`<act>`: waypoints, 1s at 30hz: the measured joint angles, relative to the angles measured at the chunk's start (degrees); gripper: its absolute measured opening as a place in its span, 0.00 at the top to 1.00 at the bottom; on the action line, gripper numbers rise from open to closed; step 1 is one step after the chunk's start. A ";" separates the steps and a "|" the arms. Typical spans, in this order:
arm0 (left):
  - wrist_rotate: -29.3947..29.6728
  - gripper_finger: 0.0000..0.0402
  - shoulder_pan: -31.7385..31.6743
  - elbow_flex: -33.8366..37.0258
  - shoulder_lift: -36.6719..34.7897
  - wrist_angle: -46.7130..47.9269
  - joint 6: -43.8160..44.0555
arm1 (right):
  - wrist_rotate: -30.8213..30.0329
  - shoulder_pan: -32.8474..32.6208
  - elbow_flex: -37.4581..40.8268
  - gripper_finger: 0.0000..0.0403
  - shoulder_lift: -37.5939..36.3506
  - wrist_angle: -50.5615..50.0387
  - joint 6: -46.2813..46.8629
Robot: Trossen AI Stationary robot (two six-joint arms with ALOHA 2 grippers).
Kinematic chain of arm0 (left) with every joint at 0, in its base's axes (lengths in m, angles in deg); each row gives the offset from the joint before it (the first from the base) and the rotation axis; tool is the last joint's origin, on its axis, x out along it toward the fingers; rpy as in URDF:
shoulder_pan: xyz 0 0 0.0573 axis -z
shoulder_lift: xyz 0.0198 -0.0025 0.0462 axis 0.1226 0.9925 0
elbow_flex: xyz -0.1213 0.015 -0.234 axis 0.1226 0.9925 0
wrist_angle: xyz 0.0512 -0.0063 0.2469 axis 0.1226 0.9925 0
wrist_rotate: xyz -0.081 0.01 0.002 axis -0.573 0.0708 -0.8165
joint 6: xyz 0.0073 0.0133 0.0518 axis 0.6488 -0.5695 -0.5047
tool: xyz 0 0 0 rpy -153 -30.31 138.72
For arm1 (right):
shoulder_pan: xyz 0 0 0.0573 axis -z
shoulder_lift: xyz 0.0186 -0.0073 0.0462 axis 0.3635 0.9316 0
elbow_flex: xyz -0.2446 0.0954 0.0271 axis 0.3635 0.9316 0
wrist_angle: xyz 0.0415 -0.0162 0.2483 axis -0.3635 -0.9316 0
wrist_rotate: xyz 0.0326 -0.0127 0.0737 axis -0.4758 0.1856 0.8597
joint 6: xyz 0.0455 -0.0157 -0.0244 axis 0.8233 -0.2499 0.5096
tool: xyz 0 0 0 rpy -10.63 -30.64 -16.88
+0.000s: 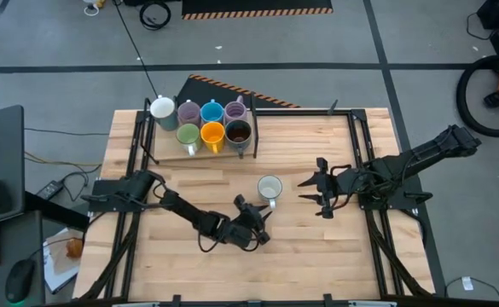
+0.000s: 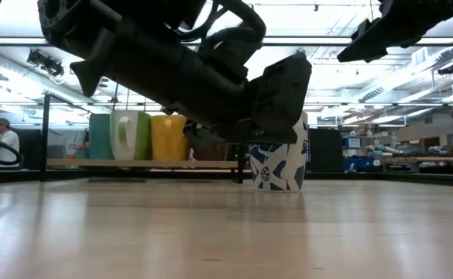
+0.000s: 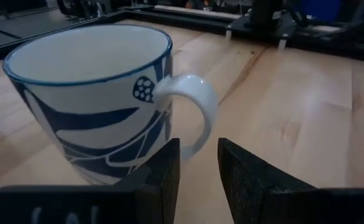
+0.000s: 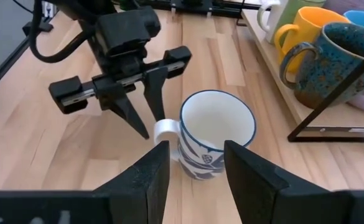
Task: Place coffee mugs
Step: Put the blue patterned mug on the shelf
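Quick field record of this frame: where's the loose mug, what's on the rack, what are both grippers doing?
loose mug: white-and-blue mug, upright mid-table, off the rack
rack: seven mugs in two rows at the table's far edge
left gripper: open, fingers just short of the mug's handle
right gripper: open, beside the mug, apart from it

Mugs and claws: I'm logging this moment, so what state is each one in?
White mug with blue pattern: upright on the table, empty, apart from the rack.
Rack: holds seven upright mugs.
Left claw: open, fingers just short of the patterned mug's handle, not gripping.
Right claw: open, beside the patterned mug, holding nothing.
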 joint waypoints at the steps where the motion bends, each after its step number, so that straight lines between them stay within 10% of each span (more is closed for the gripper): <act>1: -0.21 0.71 -0.14 0.00 0.19 -1.12 -0.28 | 0.10 -0.02 0.00 0.61 0.00 0.02 0.03; 21: -6.97 0.72 -3.86 0.00 0.30 -9.29 -0.58 | 1.04 -0.02 0.00 0.61 0.00 0.54 0.39; 30: -5.63 0.95 -3.74 0.00 0.30 -8.67 0.10 | 1.44 -0.02 0.00 0.61 0.00 0.45 0.42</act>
